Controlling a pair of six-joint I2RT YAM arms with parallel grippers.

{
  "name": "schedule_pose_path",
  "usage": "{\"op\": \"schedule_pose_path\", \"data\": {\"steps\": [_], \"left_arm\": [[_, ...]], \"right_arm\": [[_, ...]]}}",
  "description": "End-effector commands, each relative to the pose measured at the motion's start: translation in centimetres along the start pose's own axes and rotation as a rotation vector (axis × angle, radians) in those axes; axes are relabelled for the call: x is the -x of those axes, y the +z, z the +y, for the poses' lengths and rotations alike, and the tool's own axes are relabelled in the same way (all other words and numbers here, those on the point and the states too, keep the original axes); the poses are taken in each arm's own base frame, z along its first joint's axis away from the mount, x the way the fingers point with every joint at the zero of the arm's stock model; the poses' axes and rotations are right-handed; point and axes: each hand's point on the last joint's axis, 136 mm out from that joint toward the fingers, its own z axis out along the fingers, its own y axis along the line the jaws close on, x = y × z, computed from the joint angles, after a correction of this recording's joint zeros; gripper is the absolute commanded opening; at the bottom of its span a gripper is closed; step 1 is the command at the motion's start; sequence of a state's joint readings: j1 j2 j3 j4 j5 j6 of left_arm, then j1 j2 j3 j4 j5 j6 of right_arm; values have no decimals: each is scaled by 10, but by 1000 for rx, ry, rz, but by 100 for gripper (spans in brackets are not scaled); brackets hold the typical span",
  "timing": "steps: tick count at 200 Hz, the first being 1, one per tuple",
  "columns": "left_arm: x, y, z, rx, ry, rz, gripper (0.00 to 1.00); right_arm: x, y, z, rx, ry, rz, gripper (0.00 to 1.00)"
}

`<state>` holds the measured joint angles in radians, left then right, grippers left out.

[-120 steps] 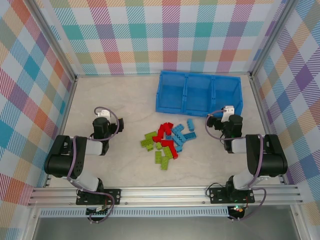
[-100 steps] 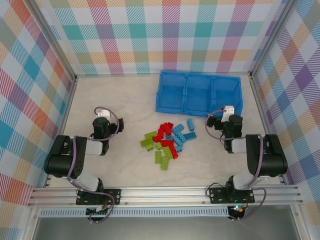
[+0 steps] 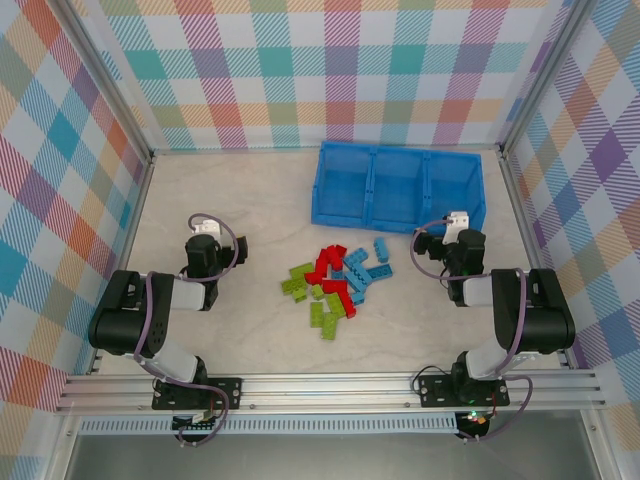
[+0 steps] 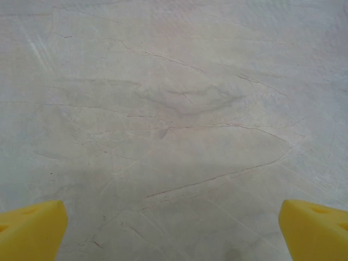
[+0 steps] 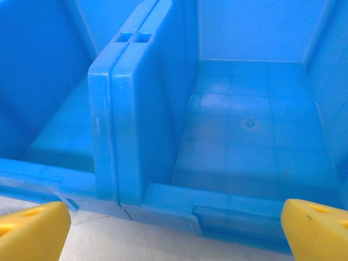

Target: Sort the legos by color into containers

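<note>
Overall: two robot arms sit low on the pale marbled worktop (image 3: 250, 190), one to each side of a heap of bricks.
Legos: small studded plastic bricks (image 3: 337, 280) in red, lime green and light blue lie in one loose heap at the middle of the worktop. The heap is between the two arms and nearer than the tray, and several bricks touch or overlap.
Colour spread: red bricks (image 3: 328, 265) are mostly at the centre, lime green bricks (image 3: 298, 282) are to the left and near side, and light blue bricks (image 3: 358, 265) are to the right.
Containers: a bright blue plastic tray (image 3: 395, 215) with three square open-topped compartments in a row stands at the far right of the worktop, apart from the heap.
Sorting: every brick seen lies on the worktop outside the tray.
Left pincer (image 4: 174, 228): its yellow fingertips (image 4: 30, 228) are spread wide with bare worktop between them, and it grips nothing.
Right pincer (image 5: 174, 231): it is spread wide and grips nothing. It is just beside the tray's near wall and faces a blue divider wall (image 5: 136, 109) between two compartments.
</note>
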<state>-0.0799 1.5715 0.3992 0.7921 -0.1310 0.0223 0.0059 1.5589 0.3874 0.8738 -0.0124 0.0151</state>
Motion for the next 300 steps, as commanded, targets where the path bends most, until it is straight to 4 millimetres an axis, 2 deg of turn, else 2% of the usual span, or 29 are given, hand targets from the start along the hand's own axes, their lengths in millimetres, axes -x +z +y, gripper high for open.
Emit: {"op": "schedule_pose_path", "data": {"steps": [1,29,47,63,78,85,112,124,144,158,174,187,201,219,234,249,265,285,300], "left_arm": [[16,1,1,-3,-16,-45,100],[15,1,1,-2,-15,-44,100],[16,1,1,-4,-14,-45,100],[16,1,1,-6,-14,-46,100],[21,-1,-4,-26,-1,-43,100],[26,-5,-7,-32,12,-46,100],[54,-42,-21,-48,26,-68,100],[72,-65,-39,-122,15,-117,100],[107,-107,-95,-347,41,-196,100],[120,-142,-146,-527,143,-202,100],[118,-187,-196,-711,300,-179,100],[107,-226,-224,-848,434,-149,100],[92,-267,-239,-978,570,-96,100],[62,-308,-239,-1093,750,21,100],[38,-324,-229,-1119,876,101,100],[18,-324,-219,-1090,951,164,100],[2,-322,-218,-1071,986,202,100],[-7,-317,-215,-1027,972,265,100],[-8,-314,-208,-975,945,309,100]], "right_arm": [[11,-2,0,12,9,-41,100],[20,-17,-4,-14,15,-97,100],[38,-43,-11,-81,35,-159,100],[44,-68,-19,-146,195,-105,100],[50,-92,-3,-78,325,-35,100],[45,-102,8,-35,377,25,100],[24,-135,53,141,513,254,100],[19,-145,72,197,522,341,99],[5,-151,93,190,426,491,98],[-2,-146,104,154,297,574,98],[-10,-128,112,114,198,640,98],[-17,-109,117,99,169,686,97],[-22,-88,120,81,136,706,96],[-24,-59,120,55,97,696,95],[-26,-40,126,63,79,704,92],[-28,-24,133,80,73,716,88],[-33,-8,137,79,69,717,81],[-45,4,141,83,74,743,68],[-54,9,145,89,65,764,64]]}}
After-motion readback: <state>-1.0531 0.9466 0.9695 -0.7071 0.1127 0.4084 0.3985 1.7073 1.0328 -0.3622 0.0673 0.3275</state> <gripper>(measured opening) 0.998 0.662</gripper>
